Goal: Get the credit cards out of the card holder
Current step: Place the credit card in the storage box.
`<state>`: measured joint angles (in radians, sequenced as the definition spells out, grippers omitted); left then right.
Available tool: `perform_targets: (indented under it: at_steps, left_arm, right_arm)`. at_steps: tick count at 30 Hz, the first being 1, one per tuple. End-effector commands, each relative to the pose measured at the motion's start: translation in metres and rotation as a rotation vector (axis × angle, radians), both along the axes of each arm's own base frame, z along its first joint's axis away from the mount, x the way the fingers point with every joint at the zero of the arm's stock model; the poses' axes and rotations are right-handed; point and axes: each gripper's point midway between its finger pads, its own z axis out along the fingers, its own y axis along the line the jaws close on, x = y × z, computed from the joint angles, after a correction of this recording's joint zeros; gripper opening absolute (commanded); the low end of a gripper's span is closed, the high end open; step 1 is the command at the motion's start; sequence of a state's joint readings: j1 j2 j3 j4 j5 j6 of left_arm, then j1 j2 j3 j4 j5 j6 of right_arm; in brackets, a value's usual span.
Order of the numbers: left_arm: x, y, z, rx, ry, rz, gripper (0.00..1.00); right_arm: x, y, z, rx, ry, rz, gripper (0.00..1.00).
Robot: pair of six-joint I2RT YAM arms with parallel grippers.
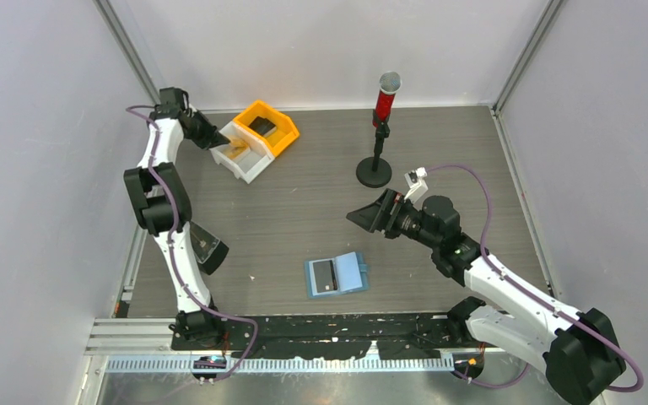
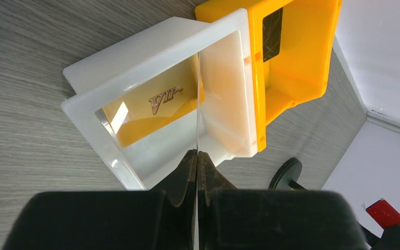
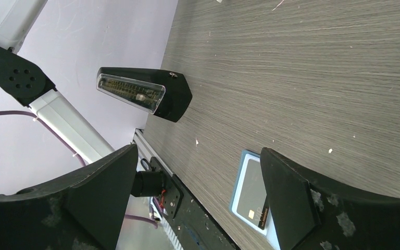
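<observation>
The light-blue card holder (image 1: 350,272) lies open on the table near the front, with a dark credit card (image 1: 325,276) on its left half. Both show in the right wrist view: holder (image 3: 239,179), card (image 3: 250,192). My right gripper (image 1: 361,216) is open and empty, in the air up and to the right of the holder (image 3: 199,156). My left gripper (image 1: 213,135) is shut on a thin card seen edge-on (image 2: 198,104), over the white bin (image 2: 135,62). An orange-tan face marked VIP (image 2: 156,107) shows in that bin; I cannot tell if it is the held card.
An orange bin (image 1: 280,128) touches the white bin (image 1: 249,164) at the back left and holds a dark card (image 2: 272,32). A red cylinder on a black stand (image 1: 383,101) is at the back centre. The left arm's elbow (image 1: 154,182) hangs left of the holder.
</observation>
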<state>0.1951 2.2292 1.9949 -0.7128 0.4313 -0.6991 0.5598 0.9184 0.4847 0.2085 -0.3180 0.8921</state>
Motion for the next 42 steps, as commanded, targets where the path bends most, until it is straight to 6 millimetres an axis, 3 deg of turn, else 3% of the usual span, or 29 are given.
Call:
perform_targets:
  at_steps: [1,10,14,24,28,36,42]
  left_arm:
    - [0.011,0.002,0.009,-0.002,-0.047,-0.016,0.0]
    - [0.015,0.006,0.0,0.016,-0.029,-0.012,0.04]
    - [0.016,0.007,0.003,0.025,-0.027,-0.012,0.12]
    - [0.009,0.013,0.021,0.074,-0.031,0.001,0.27]
    - [0.002,0.013,0.041,0.094,-0.048,0.006,0.31]
    - [-0.04,-0.009,0.105,0.132,-0.107,-0.041,0.33]
    - [-0.096,-0.067,0.128,0.043,-0.143,-0.15,0.34]
  right_arm:
    - [0.008,0.003,0.027,0.042,-0.078,0.007,0.95]
    - [0.011,0.0,0.024,0.039,-0.07,0.0,0.96]
    - [0.013,-0.001,0.024,0.038,-0.07,-0.002,0.95]
    - [0.015,0.0,0.022,0.045,-0.055,-0.001,0.95]
    - [0.017,-0.001,0.019,0.014,-0.035,-0.004,0.96]
    - [0.013,0.0,0.001,-0.101,0.023,0.049,1.0]
    - [0.006,-0.001,-0.017,-0.182,0.088,0.101,0.93]
